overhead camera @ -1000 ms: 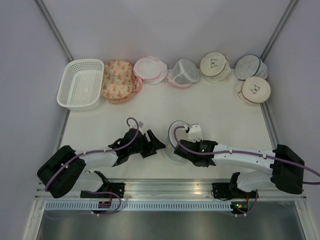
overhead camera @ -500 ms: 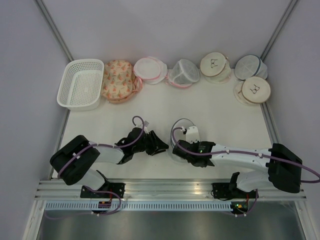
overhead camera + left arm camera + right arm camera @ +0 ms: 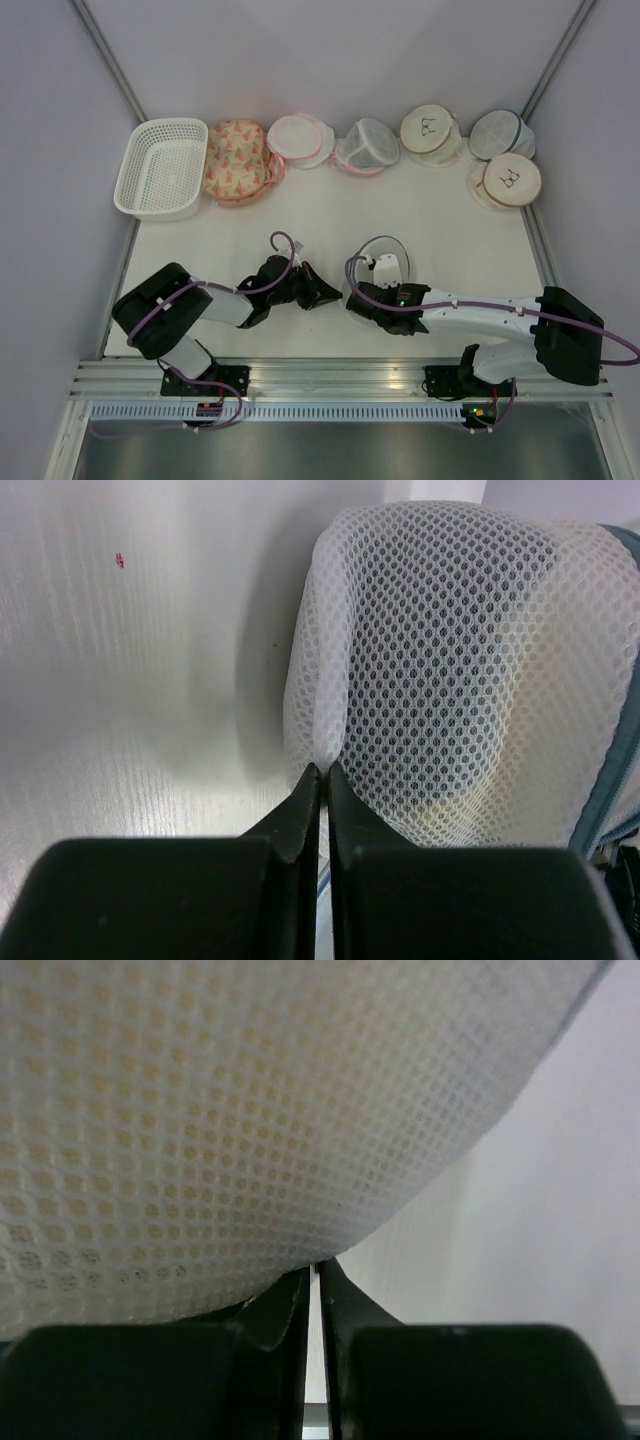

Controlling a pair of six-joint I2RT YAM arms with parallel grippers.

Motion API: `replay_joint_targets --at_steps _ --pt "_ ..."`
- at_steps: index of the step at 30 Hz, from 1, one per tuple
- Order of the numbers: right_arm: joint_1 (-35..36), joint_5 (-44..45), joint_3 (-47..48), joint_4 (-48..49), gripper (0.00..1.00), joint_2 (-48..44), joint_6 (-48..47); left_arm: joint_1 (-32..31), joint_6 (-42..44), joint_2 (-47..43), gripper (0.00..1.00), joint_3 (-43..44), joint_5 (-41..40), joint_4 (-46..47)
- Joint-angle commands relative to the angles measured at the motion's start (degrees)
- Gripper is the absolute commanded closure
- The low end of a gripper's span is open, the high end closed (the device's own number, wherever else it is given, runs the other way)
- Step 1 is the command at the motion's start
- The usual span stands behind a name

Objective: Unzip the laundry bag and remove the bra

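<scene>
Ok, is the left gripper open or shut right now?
Shut. In the left wrist view, the left gripper has only a sliver between its fingers, and the tips pinch a crease in the laundry bag mesh.

The laundry bag meets my left gripper's jaw tips, spreading ahead and right; it overhangs my right gripper's jaws.

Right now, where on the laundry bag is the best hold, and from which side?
Likely the slack mesh wall of the laundry bag, pinched low from the robot's left, where the left gripper meets it: the mesh puckers into a fold there. The zip rim shows no pull.
</scene>
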Motion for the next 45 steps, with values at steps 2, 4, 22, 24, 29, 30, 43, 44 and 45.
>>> replay_joint_targets --at_steps 2,4,22,24,29,30,43,44,45 --pt "-0.23 7.28 3.09 -8.76 0.55 -3.68 6.10 -0.68 -1.21 -3.48 0.98 -1.76 1.39 4.21" --pt "-0.06 9.56 5.46 -12.73 0.30 -5.01 8.92 -0.59 -0.60 -5.94 0.98 -3.16 0.77 2.37" --pt "1.70 8.60 20.75 -5.79 0.02 -4.86 -6.99 -0.68 2.92 -17.20 0.98 -6.07 -1.60 -7.48" --pt "1.70 10.53 22.24 -7.38 0.02 -3.17 -4.18 -0.60 3.10 -17.55 0.98 -7.12 -1.78 -7.57" --pt "1.70 13.87 21.12 -11.60 0.02 -0.09 -0.57 -0.59 3.19 -18.87 0.98 -9.23 -2.40 -7.75" --pt "1.61 14.75 20.85 -13.00 0.02 0.26 1.52 -0.59 3.19 -19.48 0.98 -9.84 -2.48 -7.75" --pt "-4.45 25.21 18.56 -28.71 0.02 -4.75 11.28 -0.59 9.51 -24.05 0.98 -13.54 -3.45 -14.42" --pt "-4.71 26.52 19.69 -31.53 0.02 -4.57 13.22 -0.59 9.60 -24.40 0.98 -13.80 -3.63 -14.77" --pt "-4.89 29.49 20.49 -34.52 0.02 -4.22 15.76 -0.51 9.95 -24.75 0.98 -14.41 -4.06 -15.04"
